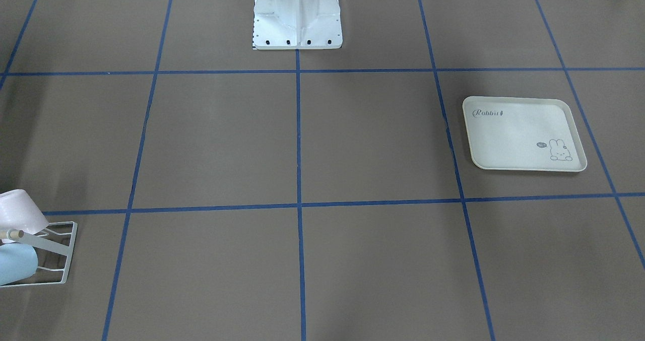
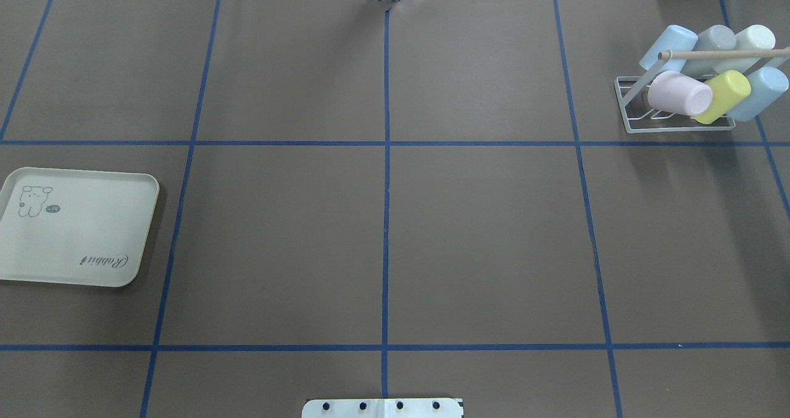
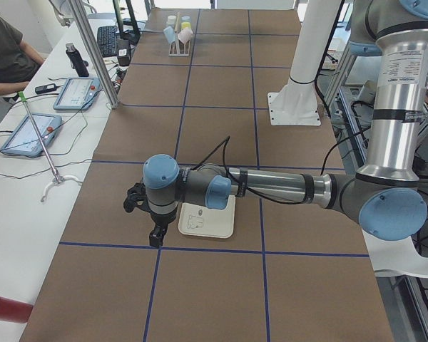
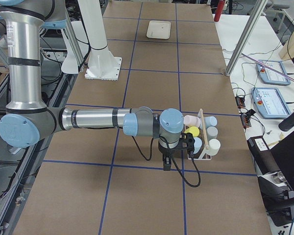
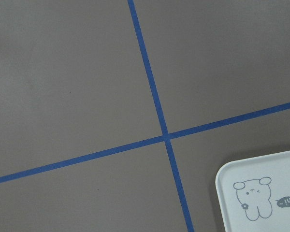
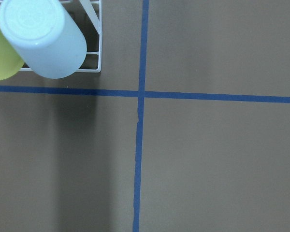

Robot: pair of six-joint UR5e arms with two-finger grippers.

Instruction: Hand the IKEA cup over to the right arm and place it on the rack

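Note:
The white wire rack stands at the table's far right and holds several pastel cups, among them a pink cup, a yellow cup and a light-blue cup. In the exterior right view my right gripper hangs over the table just beside the rack. In the exterior left view my left gripper hangs beside the cream rabbit tray. I cannot tell whether either gripper is open or shut. No fingers show in the wrist views. I see no cup in either gripper.
The rabbit tray lies at the table's left edge and shows in the left wrist view. The right wrist view shows the rack's corner with a light-blue cup. The white robot base stands at the middle of the table's edge. Operators' desks flank the table's far side.

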